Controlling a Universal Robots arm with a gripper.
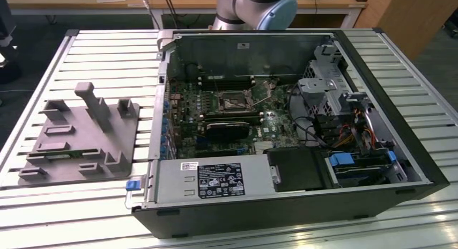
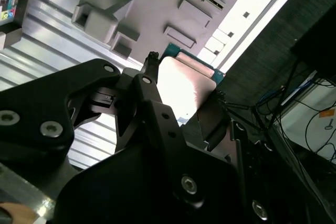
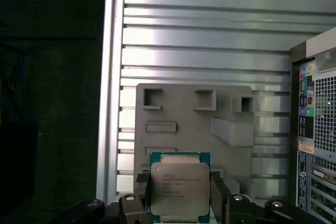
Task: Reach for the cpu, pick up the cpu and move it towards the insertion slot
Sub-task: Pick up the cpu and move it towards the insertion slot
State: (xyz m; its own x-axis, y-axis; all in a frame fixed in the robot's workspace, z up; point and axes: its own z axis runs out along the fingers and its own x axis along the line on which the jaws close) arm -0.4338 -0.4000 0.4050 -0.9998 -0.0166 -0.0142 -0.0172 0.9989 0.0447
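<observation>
The cpu point(image 3: 180, 190), a square chip with a shiny silver top and a green rim, sits between the two dark fingers point(image 3: 218, 192) of my gripper point(image 3: 180, 188), which is shut on its opposite edges. In the second wrist view the cpu point(image 2: 181, 85) gleams pale in the gripper point(image 2: 184, 80). It hangs over the grey fixture block point(image 3: 194, 124), apart from it. The insertion slot point(image 1: 235, 101), a dark square socket with a metal frame and thin lever, lies on the motherboard inside the open computer case point(image 1: 386, 99).
The fixture block point(image 1: 79, 139) with upright posts stands on the slatted metal table point(image 1: 107, 50) at the exterior view's left. Inside the case are a black card point(image 1: 227, 130), drive cages point(image 1: 322, 93) and cables. The arm's base point(image 1: 261, 7) rises behind the case.
</observation>
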